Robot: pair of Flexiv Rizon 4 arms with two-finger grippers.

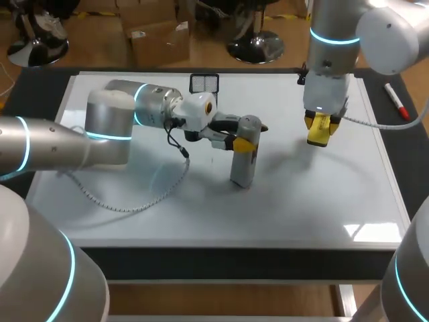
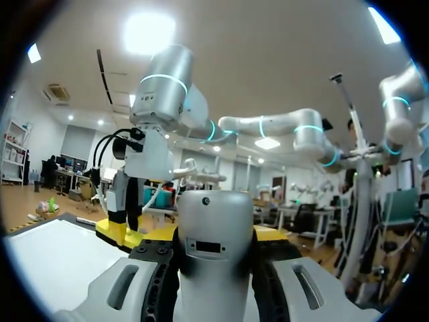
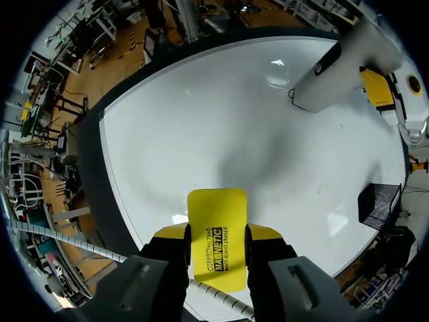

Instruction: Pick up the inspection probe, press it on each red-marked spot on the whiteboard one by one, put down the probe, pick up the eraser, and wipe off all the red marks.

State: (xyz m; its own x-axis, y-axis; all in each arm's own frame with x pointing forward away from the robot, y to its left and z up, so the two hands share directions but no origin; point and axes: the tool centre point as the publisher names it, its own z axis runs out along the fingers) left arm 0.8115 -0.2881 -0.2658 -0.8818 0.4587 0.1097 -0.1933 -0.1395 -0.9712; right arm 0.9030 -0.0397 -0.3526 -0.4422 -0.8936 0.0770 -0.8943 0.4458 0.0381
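**Probe Stood on the Whiteboard, Eraser Held Above It**

A dark worktop point(image 1: 47, 94) is covered for the most part by a whiteboard point(image 1: 322, 194). The left arm point(image 1: 100, 131) is extended over the board from the left side. The right arm point(image 1: 332, 47) is hung down over the board's far right part.

The grey inspection probe point(image 1: 245, 168) is found near the middle of the whiteboard. It is stood nearly upright with its lower end at the surface. Whether it is pressed onto the board cannot be told. Its upper part is pinched by the left fingers point(image 1: 242, 143), one at each side, as is shown in the left wrist view.

The yellow eraser point(image 3: 216, 228) is clamped from two sides by the right fingers point(image 3: 173, 233). It is held clear of the board, and a soft shadow is cast on the surface below it. Probe and eraser are set well apart.

A black mesh holder point(image 1: 204, 83) is seen at the far edge of the whiteboard. A white marker with a red cap point(image 1: 397, 100) is laid on the worktop just beside the board's right edge.
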